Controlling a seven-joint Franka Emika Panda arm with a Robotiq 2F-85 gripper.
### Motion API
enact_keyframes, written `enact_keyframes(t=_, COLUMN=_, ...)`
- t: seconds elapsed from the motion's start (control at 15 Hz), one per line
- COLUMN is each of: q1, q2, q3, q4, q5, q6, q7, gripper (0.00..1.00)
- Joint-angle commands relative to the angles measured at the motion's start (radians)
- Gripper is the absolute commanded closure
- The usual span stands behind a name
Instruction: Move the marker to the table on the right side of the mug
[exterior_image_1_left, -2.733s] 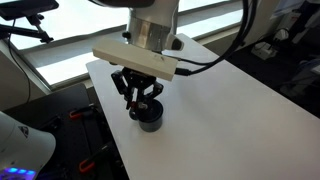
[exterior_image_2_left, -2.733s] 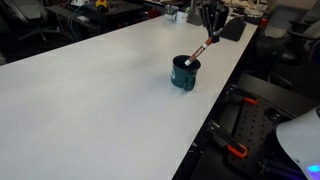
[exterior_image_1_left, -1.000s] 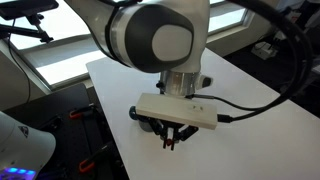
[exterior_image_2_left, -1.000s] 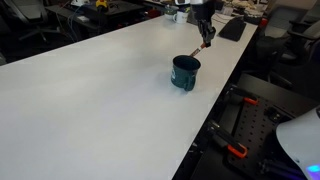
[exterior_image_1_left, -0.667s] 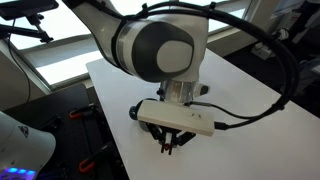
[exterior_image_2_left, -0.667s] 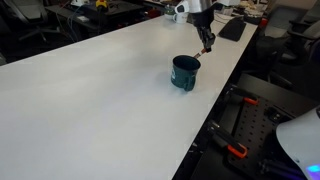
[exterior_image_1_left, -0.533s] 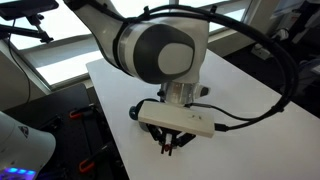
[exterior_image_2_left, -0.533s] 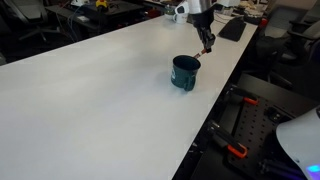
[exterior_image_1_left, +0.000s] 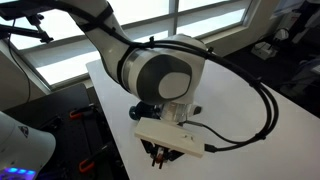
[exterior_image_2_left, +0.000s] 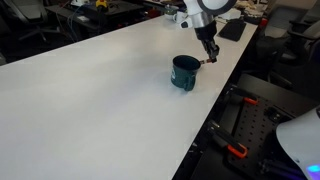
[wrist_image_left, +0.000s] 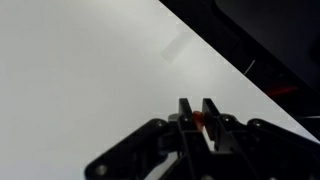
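Tool (wrist_image_left: 198, 105) clamped on the marker (wrist_image_left: 198, 122), right of the mug (exterior_image_2_left: 184, 72).
The marker's red end shows between the closed jaws, just beside the mug, near the bench's (exterior_image_2_left: 90, 100) right edge.

Beyond your end effector (exterior_image_1_left: 163, 157) you have wide windows (exterior_image_1_left: 210, 12) full of daylight; down to its side lies a dark pegboard (exterior_image_1_left: 62, 102).

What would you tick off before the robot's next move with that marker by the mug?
1. Grip on marker by end effector: ok, red shows between the fingers.
2. Out of mug: ok, marker is beside it.
3. Gap between end effector and mug: ok, seen in an exterior view.
4. White table beneath: ok, seen in wrist view.
5. Contact of marker with table: cannot tell.
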Motion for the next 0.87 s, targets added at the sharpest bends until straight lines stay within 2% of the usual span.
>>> enact_keyframes(t=0.0, q1=-0.007, q2=0.056, q3=-0.009, q4=0.017, q5=-0.029, q6=0.018, q7=0.040, gripper=0.96)
enact_keyframes(t=0.07, q1=-0.007, q2=0.063, q3=-0.009, q4=0.021, q5=-0.028, q6=0.011, q7=0.044, gripper=0.57)
enact_keyframes(t=0.13, q1=-0.015, q2=0.045, q3=0.006, q4=0.009, q5=-0.002, q6=-0.002, q7=0.010, gripper=0.81)
enact_keyframes(t=0.33, q1=-0.017, q2=0.064, q3=0.006, q4=0.019, q5=-0.002, q6=-0.002, q7=0.017, gripper=0.59)
enact_keyframes(t=0.8, q1=-0.017, q2=0.065, q3=0.006, q4=0.022, q5=-0.002, q6=-0.002, q7=0.017, gripper=0.57)
